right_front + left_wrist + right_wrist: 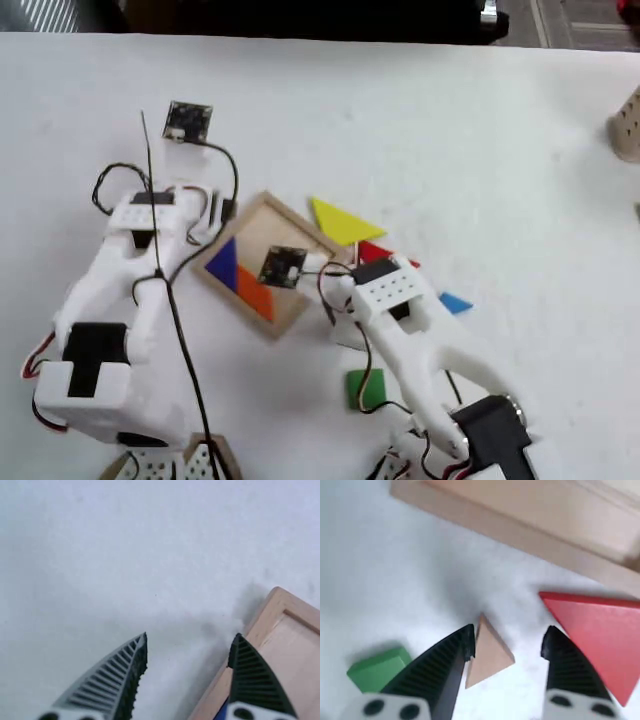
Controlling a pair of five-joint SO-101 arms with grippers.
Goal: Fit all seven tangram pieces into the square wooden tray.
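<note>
Step in hand: picking up a loose piece for the wooden tray [295, 218], which sits mid-table turned like a diamond. 2 of 7 pieces lie in it, a dark blue triangle [222, 262] and an orange piece [256, 292], both in its left, near part. The rest of the floor is bare wood.

The right gripper [509, 635] hovers low off the tray's near-right side. Its jaws are spread and grasp nothing, and they straddle a small tan triangle [487, 655] lying flat on the table. 1 finger is right against the triangle's edge, the other apart from it.

A red triangle [597, 630] lies just beside it and a green piece [377, 670] is near. The yellow triangle [343, 222] is right of the tray's far corner. The light blue piece [455, 302] is farther right.

The left gripper [190, 640] sits at the tray's left edge, jaws released and empty, over bare table.

So 5 pieces are out.

Next move, as I judge it: clench on the tan triangle, lift, carry it over the rim, turn it to match a free corner. The piece is thin, so the grip must go low. The red triangle is close enough to get bumped.
</note>
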